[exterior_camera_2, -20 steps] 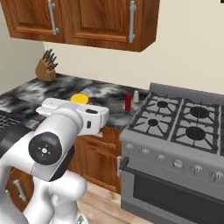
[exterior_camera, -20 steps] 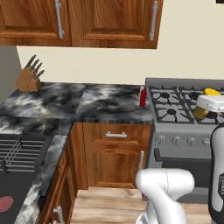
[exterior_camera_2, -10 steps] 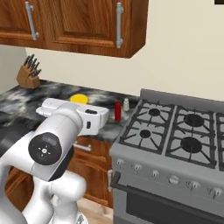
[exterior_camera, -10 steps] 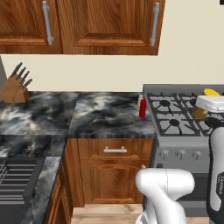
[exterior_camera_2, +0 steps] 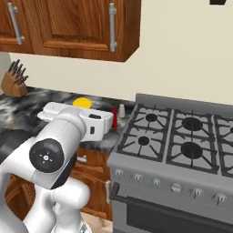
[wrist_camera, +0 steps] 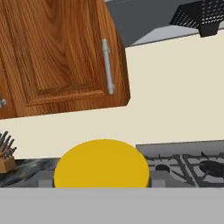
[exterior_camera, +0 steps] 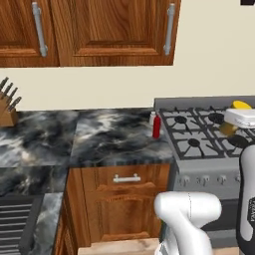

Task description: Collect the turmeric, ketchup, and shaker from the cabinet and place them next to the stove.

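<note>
Requesting tool status. (A)

Closed on the turmeric [wrist_camera: 101, 164], by judgement only. Fingers hidden behind the jar; cannot confirm contact directly. Yellow lid directly in front of the hand camera, low in the hand view. Jar carried in the air at the tool [exterior_camera: 239, 118], clear of any support.

Requesting location of the other two items. (A)

Already down on the marbled surface [exterior_camera: 109, 139]. Ketchup [exterior_camera: 157, 127] upright, just beside the left edge of the stove [exterior_camera: 199, 144]. Shaker [exterior_camera: 152, 118] just behind the ketchup, nearer the wall, possibly touching; cannot tell.

Requesting bearing from tool to drop zone. (A)

Ahead and down. Left base view places the tool before the grates; right base view places it before the surface. Taken together: raised, close to the base, roughly in line with the seam between stove and surface. Hand view agrees: seam just right of the lid.

Requesting axis and clearance notes. (A)

Jar axis tilted, lid up. Recommended: advance toward the wall, then lower straight down onto bare surface left of the ketchup. Keep well apart from the ketchup; tall, slim, likely to topple if clipped. Avoid the grates; uneven footing for a squat jar.
</note>
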Tool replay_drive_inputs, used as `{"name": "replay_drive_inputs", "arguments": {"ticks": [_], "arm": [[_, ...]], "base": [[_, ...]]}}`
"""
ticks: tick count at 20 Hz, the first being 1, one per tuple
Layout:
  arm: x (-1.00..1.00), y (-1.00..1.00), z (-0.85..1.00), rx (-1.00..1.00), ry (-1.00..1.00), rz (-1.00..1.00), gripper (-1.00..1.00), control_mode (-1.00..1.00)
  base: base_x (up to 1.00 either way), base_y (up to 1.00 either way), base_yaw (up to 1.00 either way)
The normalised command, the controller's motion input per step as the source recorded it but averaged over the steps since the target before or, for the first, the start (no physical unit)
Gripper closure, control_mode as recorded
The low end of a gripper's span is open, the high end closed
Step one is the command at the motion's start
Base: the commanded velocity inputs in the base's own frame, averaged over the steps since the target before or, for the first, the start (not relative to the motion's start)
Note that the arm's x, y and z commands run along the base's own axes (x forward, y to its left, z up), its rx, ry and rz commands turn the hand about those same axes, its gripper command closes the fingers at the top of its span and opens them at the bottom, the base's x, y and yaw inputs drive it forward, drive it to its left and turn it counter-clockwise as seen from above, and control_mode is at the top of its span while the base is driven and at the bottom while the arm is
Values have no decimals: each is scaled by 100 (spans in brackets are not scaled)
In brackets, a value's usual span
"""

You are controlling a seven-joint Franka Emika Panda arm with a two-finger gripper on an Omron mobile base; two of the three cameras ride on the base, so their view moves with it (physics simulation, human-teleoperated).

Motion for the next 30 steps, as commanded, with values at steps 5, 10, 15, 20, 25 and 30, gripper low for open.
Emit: {"name": "replay_drive_inputs", "arguments": {"ticks": [5,10,15,20,25,30], "arm": [[0,0,0,0,0,0,100,100],[0,0,0,0,0,0,100,100],[17,-3,-22,0,2,4,100,-100],[28,-21,-76,-6,11,14,100,-100],[9,-19,-87,-11,12,20,100,-100],[31,3,-79,-14,11,28,100,-100]], "base": [[60,44,-20],[57,25,-15],[31,3,2],[0,0,0],[0,0,0],[0,0,0]]}}
